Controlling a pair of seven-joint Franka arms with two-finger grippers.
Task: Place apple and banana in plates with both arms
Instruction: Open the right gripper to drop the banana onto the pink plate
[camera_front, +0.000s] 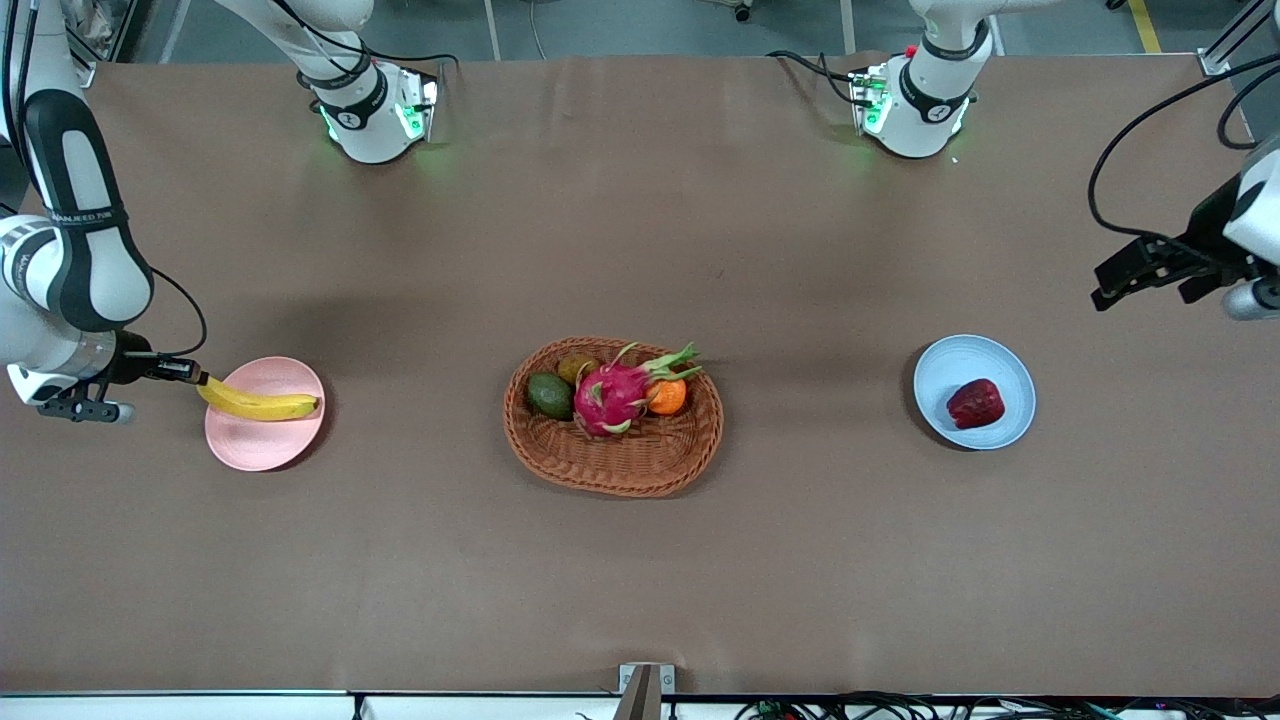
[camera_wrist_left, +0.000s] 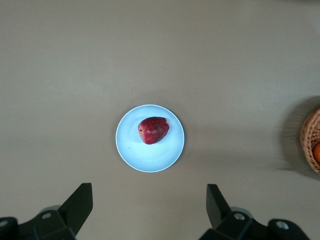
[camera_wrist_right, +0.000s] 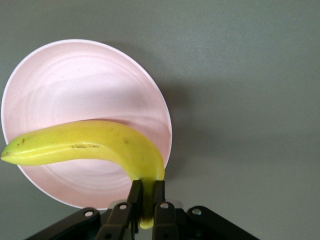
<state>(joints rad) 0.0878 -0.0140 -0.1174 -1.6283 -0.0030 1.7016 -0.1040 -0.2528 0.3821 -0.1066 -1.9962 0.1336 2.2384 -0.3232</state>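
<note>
My right gripper (camera_front: 196, 376) is low at the right arm's end of the worktop (camera_front: 640, 560), at the rim of the pink plate (camera_front: 262, 440). Its fingers (camera_wrist_right: 134, 200) are clamped on the stem end of the banana (camera_front: 258, 403). The banana stretches across the pink plate, curved, tip pointing toward the wicker basket (camera_front: 612, 465). From the right wrist view I can't tell if the banana rests on the plate or sits just above it.

My left gripper (camera_front: 1128, 278) is up in the air over the worktop at the left arm's end, fingers (camera_wrist_left: 79, 204) spread wide, holding nothing. It's clear of the blue plate (camera_front: 958, 362).

The apple (camera_front: 975, 403) lies in the blue plate, slightly off-centre, toward the edge of the plate nearest the front camera. Dark red, blocky.

The basket sits mid-worktop between the two plates, well apart from both. Inside it: dragon fruit (camera_front: 612, 397) in the middle, orange fruit (camera_front: 667, 397) beside it toward the left arm's end, avocado (camera_front: 550, 395) toward the right arm's end, and a brownish fruit (camera_front: 575, 368) just farther from the front camera than the avocado.
</note>
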